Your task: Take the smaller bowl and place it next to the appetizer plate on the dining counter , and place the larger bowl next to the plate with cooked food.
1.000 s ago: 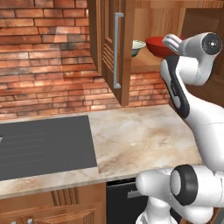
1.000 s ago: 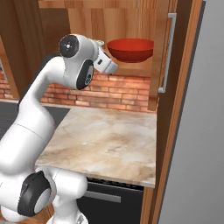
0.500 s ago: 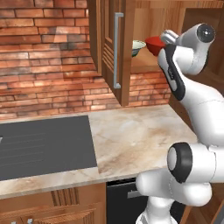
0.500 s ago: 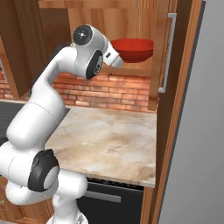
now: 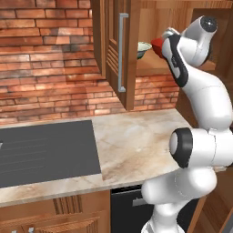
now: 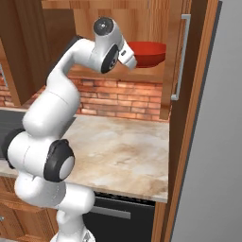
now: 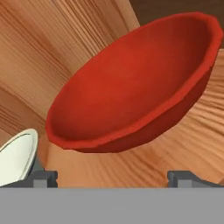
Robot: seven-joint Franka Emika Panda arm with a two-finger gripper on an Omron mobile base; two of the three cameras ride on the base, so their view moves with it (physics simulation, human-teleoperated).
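The hand point(image 7: 111, 177) is raised into the open upper cabinet point(image 6: 177, 47) and is pointed at the larger bowl point(image 7: 135, 83). Its two fingertips point(image 7: 41, 178) are spread wide apart and nothing is held between them; the red bowl is just ahead of them and is not yet touched, as far as can be judged. This bowl stands on the cabinet shelf point(image 7: 197, 131), well above the table point(image 5: 136, 145). The smaller bowl point(image 7: 15, 157) is placed on the same shelf, just beside the red one, and in the left base view its pale rim is seen next to the red rim.

The step in hand is judged to be the approach for a first grasp. For a good grasp, one finger should be brought inside the rim of the chosen bowl and the other outside, so that the wall is pinched. The advance should be made slowly, because the two bowls are close together and the neighbour could be pushed along the shelf. The open door point(image 5: 119, 50) should also be kept clear when the bowl is drawn out.
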